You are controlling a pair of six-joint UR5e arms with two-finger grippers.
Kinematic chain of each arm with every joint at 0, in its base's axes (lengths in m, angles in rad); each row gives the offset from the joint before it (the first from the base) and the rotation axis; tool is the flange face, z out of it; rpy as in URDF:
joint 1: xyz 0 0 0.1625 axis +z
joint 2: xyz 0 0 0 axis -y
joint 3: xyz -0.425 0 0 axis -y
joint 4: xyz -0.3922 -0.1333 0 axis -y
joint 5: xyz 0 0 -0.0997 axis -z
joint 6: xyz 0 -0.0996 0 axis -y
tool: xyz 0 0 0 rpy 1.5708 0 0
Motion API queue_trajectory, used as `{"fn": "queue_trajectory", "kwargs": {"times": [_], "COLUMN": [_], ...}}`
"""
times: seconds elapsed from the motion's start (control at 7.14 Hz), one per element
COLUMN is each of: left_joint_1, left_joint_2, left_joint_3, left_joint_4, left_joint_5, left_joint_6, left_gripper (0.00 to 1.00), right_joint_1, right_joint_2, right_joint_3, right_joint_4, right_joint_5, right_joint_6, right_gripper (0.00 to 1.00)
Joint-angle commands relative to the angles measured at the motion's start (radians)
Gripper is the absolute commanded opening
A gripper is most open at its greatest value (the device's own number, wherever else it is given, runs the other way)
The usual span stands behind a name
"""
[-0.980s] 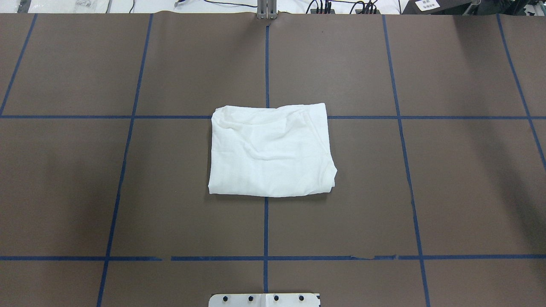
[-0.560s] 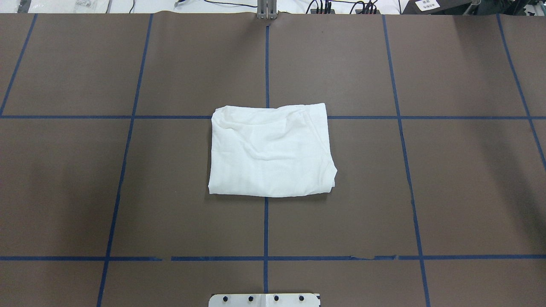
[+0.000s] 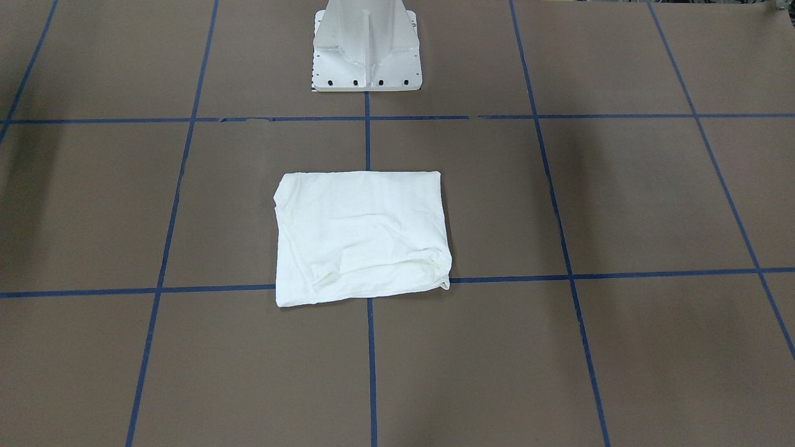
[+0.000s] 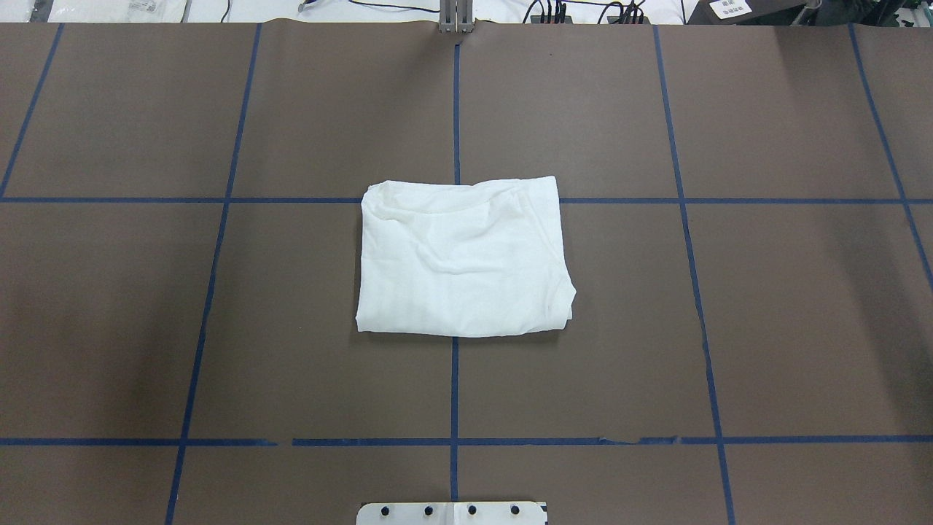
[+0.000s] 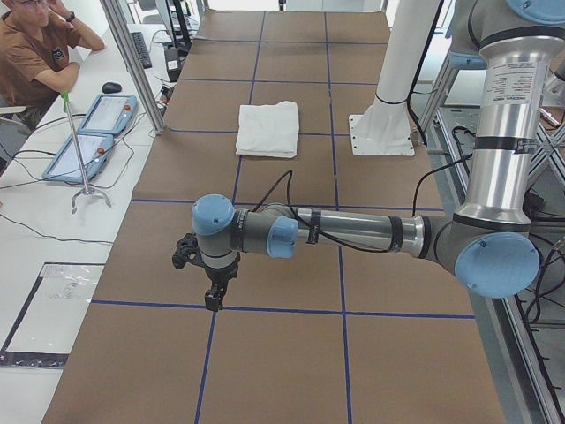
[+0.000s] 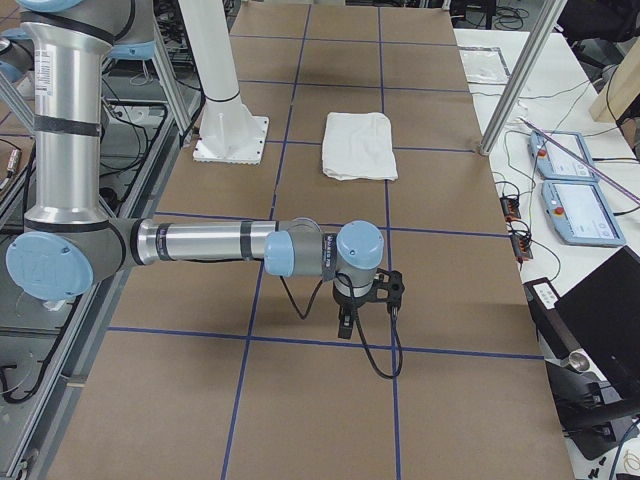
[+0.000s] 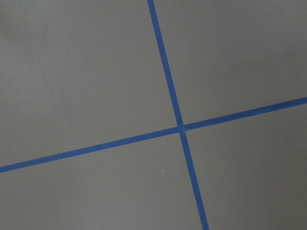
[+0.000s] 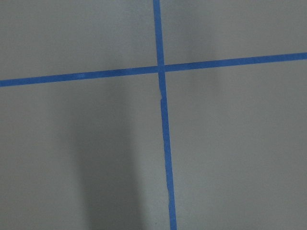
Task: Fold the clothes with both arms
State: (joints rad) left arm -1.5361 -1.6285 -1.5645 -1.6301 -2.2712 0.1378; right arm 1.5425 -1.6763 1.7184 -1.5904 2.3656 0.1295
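The white shirt (image 4: 463, 259) lies folded into a compact rectangle at the middle of the brown table, plain side up, also in the front-facing view (image 3: 363, 236). Neither arm shows in the overhead or front-facing view. In the exterior left view my left gripper (image 5: 213, 300) hangs well above the table, far from the shirt (image 5: 267, 129). In the exterior right view my right gripper (image 6: 345, 328) hangs likewise, far from the shirt (image 6: 358, 146). The right one is wide open; I cannot tell whether the left one is open or shut. Both wrist views show only table and blue tape (image 7: 181, 127).
The white pedestal base (image 3: 366, 49) stands at the robot's side of the table. Blue tape lines (image 4: 455, 386) grid the brown surface. An operator (image 5: 35, 53) sits past the far edge, beside control pendants (image 5: 93, 132) and a metal post (image 5: 132, 62).
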Motion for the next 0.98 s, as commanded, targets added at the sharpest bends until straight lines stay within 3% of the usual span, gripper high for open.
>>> {"fn": "queue_trajectory", "kwargs": {"times": [0.0, 0.56, 0.84], "left_joint_1": [-0.003, -0.004, -0.004], "left_joint_2": [-0.001, 0.001, 0.001], "left_joint_3": [0.017, 0.014, 0.012], "left_joint_4": [-0.005, -0.005, -0.005], "left_joint_5": [-0.016, -0.017, -0.025], "left_joint_6": [0.008, 0.005, -0.091], "left_gripper": [1.00, 1.00, 1.00], "right_joint_1": [0.017, 0.024, 0.024], "right_joint_2": [-0.036, -0.037, -0.036], "right_joint_3": [-0.016, -0.016, -0.014], "right_joint_4": [0.071, 0.075, 0.076], "right_joint_5": [0.001, -0.002, -0.002], "right_joint_6": [-0.005, -0.001, 0.004], "right_gripper": [1.00, 1.00, 1.00]}}
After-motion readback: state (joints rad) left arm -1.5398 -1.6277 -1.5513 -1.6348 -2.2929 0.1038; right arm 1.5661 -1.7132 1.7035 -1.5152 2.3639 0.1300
